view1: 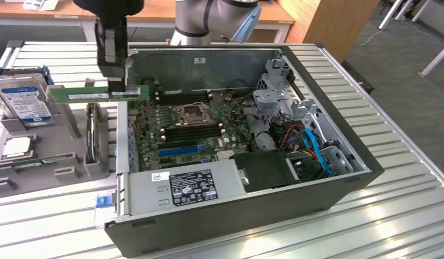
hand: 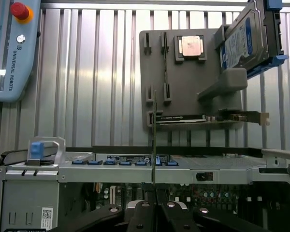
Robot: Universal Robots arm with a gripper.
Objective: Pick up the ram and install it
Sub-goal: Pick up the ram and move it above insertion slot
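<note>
In the exterior view my gripper (view1: 118, 90) hangs over the left wall of the open computer case (view1: 337, 135), shut on the ram (view1: 85, 95). The ram is a thin green stick held level and on edge, jutting toward the exterior view's left. The wrist view shows the ram (hand: 154, 140) edge-on as a thin line rising from between my fingers (hand: 144, 215), above the case's wall. The black memory slots (view1: 187, 131) lie on the motherboard to either side of the CPU socket (view1: 190, 113), down and to the exterior view's right of the ram.
A grey parts fixture (view1: 42, 162) sits at the exterior view's left of the case with a hard drive (view1: 21, 102) and a CPU (view1: 17, 147). The power supply (view1: 186, 186) fills the case's near end. A teach pendant (hand: 9, 53) lies on the slatted table.
</note>
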